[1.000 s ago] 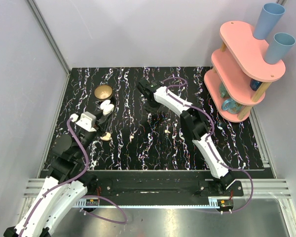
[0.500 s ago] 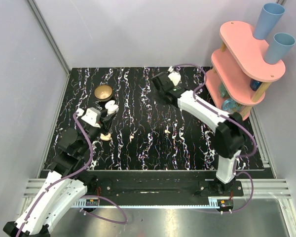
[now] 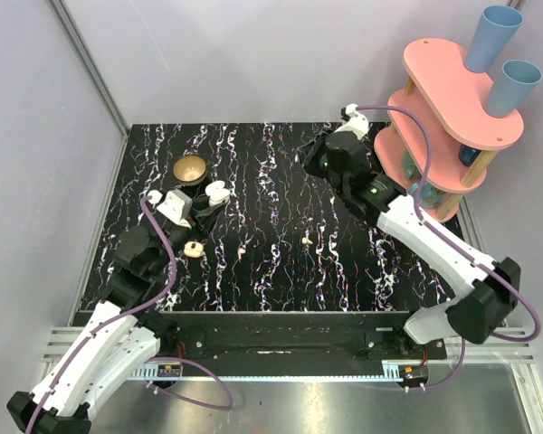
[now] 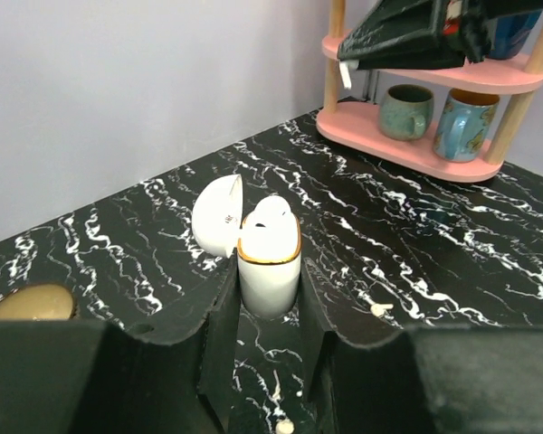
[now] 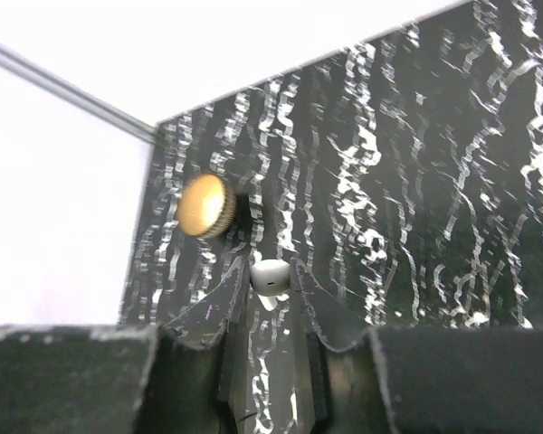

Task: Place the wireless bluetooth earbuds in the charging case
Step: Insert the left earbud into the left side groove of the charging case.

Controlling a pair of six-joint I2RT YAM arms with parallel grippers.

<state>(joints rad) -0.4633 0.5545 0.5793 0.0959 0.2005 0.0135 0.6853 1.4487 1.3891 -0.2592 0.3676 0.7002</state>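
Right arm swings out over the last second, from mid-worktop (image 3: 281,271) up toward the far right corner beside the pink shelf (image 3: 434,117). Right fingers (image 5: 270,287) are closed on a small white earbud (image 5: 270,276), pinched at the very tips. So a bud is picked up and in the air, but well apart from where it must go.

Left fingers (image 3: 213,197) drift a little right in the same span. They are clamped on the case (image 4: 270,262), which stands upright between them with its lid (image 4: 219,215) swung open to their left.

Hard to read:
- A white rounded shape behind the case rim could be a seated bud or the lining.
- The held bud's stem is hidden between the right fingers, and that view is blurred.
- Pale specks (image 4: 377,309) on the worktop ahead of the left fingers are too small to name.
- A brass bowl (image 5: 204,205) shows beyond the right fingertips.
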